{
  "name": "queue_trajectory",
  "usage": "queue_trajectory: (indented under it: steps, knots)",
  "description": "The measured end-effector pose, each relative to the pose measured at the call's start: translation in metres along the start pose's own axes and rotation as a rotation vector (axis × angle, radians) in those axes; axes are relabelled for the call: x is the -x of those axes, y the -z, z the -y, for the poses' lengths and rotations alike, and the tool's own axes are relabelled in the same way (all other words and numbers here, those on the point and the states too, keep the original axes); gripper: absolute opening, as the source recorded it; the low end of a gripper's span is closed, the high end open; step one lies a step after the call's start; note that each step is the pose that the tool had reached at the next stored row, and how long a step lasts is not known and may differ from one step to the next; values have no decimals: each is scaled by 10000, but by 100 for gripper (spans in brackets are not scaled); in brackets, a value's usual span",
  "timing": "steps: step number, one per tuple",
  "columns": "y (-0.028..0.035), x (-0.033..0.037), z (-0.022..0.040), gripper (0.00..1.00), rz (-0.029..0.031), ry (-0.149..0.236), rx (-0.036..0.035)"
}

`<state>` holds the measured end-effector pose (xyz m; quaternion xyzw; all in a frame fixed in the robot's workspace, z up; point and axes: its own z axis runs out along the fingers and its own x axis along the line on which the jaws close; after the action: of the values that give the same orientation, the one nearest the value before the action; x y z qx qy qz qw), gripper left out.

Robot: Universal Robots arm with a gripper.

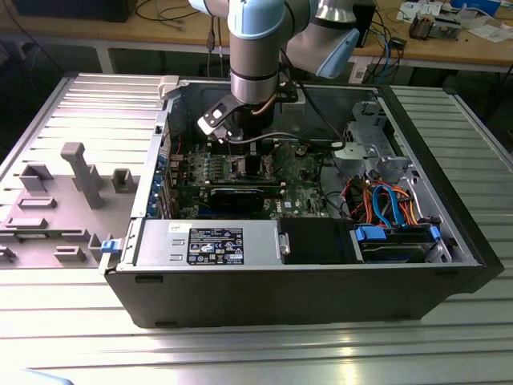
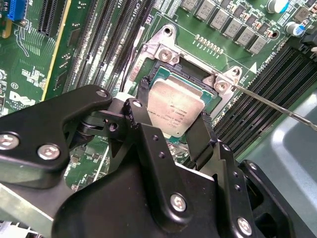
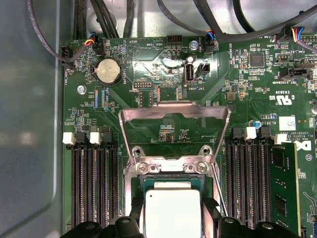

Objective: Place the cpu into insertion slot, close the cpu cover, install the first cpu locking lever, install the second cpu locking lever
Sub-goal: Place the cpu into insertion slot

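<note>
In both wrist views the cpu (image 2: 174, 105) (image 3: 172, 207), a flat square chip with a silver-grey top, lies between my black fingers (image 2: 144, 85). My gripper (image 2: 174, 101) (image 3: 172, 204) is shut on its two opposite edges. The chip is at the insertion slot (image 2: 163, 49) (image 3: 171, 168), whose silvery rim shows around it; I cannot tell whether it is seated or just above. The cpu cover (image 3: 173, 111) stands swung open, away from the slot. A thin locking lever (image 2: 277, 109) sticks out beside the slot. In the exterior view my gripper (image 1: 243, 135) reaches down into the computer case.
Long black memory slots (image 3: 91, 183) (image 2: 106, 39) flank the socket on both sides. A green memory card (image 3: 282, 188) stands in one of them. Cables (image 3: 148, 20) run along the board's edge. The case wall (image 1: 280, 297), power supply (image 1: 208, 245) and drive cage (image 1: 397, 241) close in the board.
</note>
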<state>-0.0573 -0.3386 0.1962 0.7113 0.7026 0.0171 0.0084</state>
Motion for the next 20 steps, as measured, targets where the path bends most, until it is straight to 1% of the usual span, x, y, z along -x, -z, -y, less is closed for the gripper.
queue_trajectory:
  steps: [2,3,4,5,20]
  knots:
    - [-4,0,0,55,-1,0,2]
    - [-11,-3,-1,55,-17,0,7]
    - [-12,-2,-1,55,-11,0,8]
    - [-13,-1,-1,61,-8,0,5]
    - [-20,0,0,61,-8,-1,1]
